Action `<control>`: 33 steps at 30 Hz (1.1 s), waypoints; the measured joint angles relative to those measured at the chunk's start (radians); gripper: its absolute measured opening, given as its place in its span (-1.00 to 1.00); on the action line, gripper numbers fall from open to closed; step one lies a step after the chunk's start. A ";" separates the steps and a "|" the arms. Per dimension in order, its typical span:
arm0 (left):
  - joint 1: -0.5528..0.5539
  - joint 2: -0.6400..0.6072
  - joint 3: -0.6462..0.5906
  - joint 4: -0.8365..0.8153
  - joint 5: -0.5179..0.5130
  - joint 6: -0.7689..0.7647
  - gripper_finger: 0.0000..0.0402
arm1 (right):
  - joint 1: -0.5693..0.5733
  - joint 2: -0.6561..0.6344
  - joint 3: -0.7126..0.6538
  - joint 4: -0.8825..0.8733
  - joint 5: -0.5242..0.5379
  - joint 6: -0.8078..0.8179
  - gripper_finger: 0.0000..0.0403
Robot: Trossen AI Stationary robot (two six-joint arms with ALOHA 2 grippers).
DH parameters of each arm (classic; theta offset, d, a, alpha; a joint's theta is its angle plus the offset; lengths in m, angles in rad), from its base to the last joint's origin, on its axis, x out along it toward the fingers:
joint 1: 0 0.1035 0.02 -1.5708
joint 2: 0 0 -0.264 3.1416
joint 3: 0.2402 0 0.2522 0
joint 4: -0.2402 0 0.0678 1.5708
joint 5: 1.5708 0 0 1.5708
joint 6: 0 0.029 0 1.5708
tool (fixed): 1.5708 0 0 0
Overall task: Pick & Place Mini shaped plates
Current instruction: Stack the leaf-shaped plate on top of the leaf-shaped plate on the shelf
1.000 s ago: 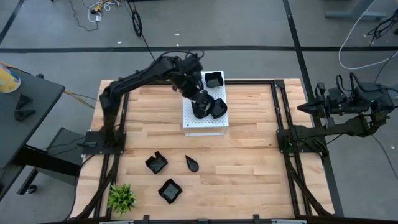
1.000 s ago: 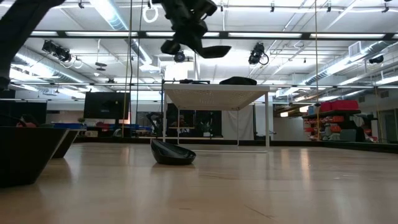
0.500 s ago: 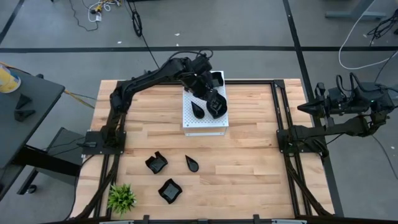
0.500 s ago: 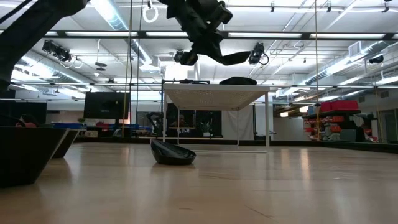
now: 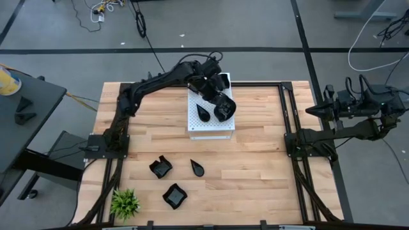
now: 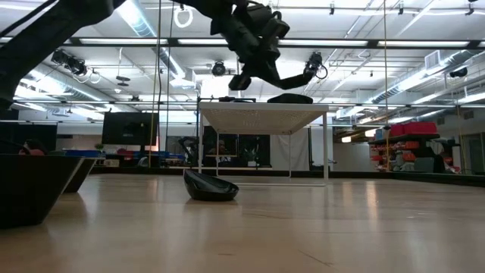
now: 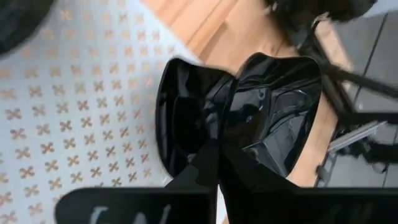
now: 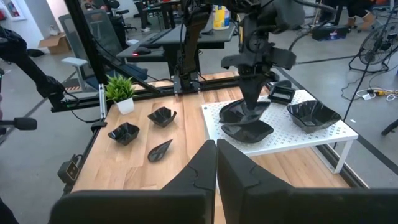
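From above, the left arm is stretching across the tabletop [image 5: 255, 160] so that the left gripper [image 5: 220, 105] is hanging over the white board [image 5: 211, 128], its fingers pinching a black plate [image 5: 225, 110]. A teardrop plate [image 5: 203, 114] is lying on the board just beside it, and another plate [image 5: 220, 81] is sitting at the board's far edge. Three more plates [image 5: 161, 167] are lying on the bare wood near a small green plant [image 5: 125, 202]. The right arm is waiting folded off the right side, with the right gripper [image 5: 313, 110] clear of the wood.

The level camera is showing the board as a raised stand on legs, with the held plate tilted in the air above it.

The left wrist camera is showing the held plate's rim overlapping another plate below it; I cannot tell whether they are touching.

The right wrist camera is showing its own fingers [image 8: 249, 174] pressed together, and desks and chairs are filling the room beyond.
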 joint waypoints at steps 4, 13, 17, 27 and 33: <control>0.000 0.012 -0.002 -0.005 0.002 0.043 -0.96 | 0.000 0.000 0.000 0.000 0.000 0.000 -0.91; 0.015 0.015 -0.002 -0.009 0.002 0.152 -0.94 | 0.000 0.000 0.000 0.000 0.000 0.000 -0.91; 0.024 0.015 -0.002 -0.008 -0.012 0.177 -0.96 | 0.000 0.000 0.000 0.000 0.000 0.000 -0.91; 0.027 0.027 -0.002 -0.005 0.019 0.198 -0.92 | 0.000 0.000 0.000 0.000 0.000 0.000 -0.91; 0.027 0.037 -0.002 -0.013 0.030 0.195 -0.94 | 0.000 0.000 0.000 0.000 0.000 0.000 -0.91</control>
